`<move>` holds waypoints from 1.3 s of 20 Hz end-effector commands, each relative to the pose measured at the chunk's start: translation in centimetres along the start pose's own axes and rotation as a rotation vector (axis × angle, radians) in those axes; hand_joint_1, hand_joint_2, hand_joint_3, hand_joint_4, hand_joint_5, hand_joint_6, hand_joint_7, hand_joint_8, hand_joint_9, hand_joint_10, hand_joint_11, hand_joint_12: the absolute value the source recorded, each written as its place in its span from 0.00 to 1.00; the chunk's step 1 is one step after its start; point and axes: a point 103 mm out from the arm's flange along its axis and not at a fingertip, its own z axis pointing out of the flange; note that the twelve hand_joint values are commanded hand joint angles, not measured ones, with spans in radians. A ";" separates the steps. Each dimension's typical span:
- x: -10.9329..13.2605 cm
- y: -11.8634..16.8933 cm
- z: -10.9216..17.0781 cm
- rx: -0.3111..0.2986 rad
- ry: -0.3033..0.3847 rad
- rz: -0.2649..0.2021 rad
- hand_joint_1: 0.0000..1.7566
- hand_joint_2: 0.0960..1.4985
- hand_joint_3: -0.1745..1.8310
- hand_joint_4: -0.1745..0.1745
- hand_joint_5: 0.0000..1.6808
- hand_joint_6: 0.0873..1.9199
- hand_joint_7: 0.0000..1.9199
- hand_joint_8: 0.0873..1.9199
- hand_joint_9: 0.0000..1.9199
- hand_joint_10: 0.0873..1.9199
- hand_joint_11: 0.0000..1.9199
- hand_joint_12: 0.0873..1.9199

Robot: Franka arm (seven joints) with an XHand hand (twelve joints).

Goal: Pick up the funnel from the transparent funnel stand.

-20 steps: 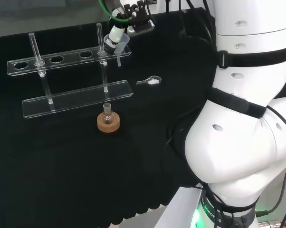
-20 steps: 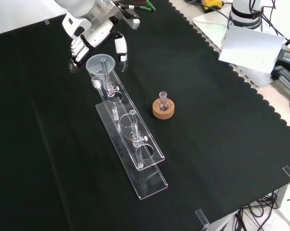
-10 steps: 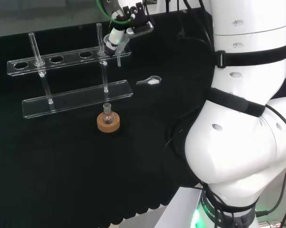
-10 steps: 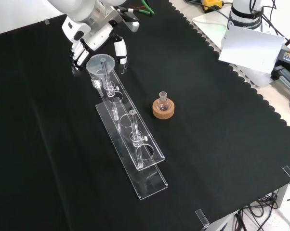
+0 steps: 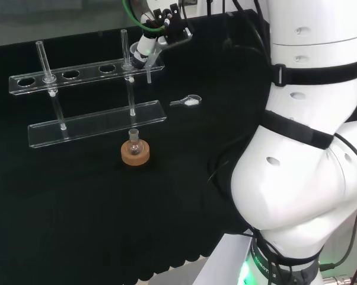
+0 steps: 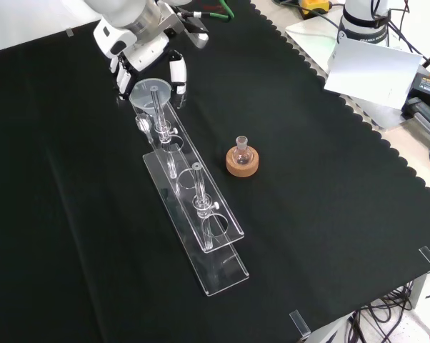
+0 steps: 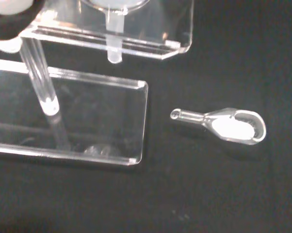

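The clear funnel [image 6: 149, 91] sits in the end hole of the transparent stand [image 6: 201, 214], its stem [image 7: 114, 48] hanging below the upper shelf. In the head view the funnel [image 5: 145, 61] is at the stand's [image 5: 95, 122] right end. My hand [image 6: 138, 39] hovers just beyond it, open. The thumb [image 6: 177, 75] hangs at one side of the rim and the fingers [image 6: 122, 71] at the other. Whether they touch the rim I cannot tell. In the head view the hand [image 5: 147, 43] is directly over the funnel. A blurred fingertip [image 7: 10, 19] shows beside the stand's post.
A small round flask on a cork ring [image 6: 242, 161] stands to the right of the stand in the front view. A clear scoop [image 7: 228, 126] with white powder lies on the cloth near the stand's end. Two glass rods [image 6: 198, 184] stand upright in the stand.
The hand has come closer over the funnel, and thumb and fingers now flank its rim more tightly. The funnel stays in its hole.
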 end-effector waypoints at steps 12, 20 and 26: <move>-1.1 -6.0 -6.3 -0.143 -0.024 0.070 0.44 0.49 0.39 0.32 0.43 0.28 0.48 0.34 0.64 0.18 0.38 0.61; -1.4 -9.6 -6.7 -0.126 -0.023 0.078 0.44 0.49 0.40 0.32 0.41 0.29 0.48 0.34 0.64 0.18 0.39 0.61; -1.1 -14.4 -6.6 -0.185 -0.019 0.095 0.43 0.49 0.40 0.32 0.41 0.30 0.48 0.34 0.64 0.18 0.39 0.61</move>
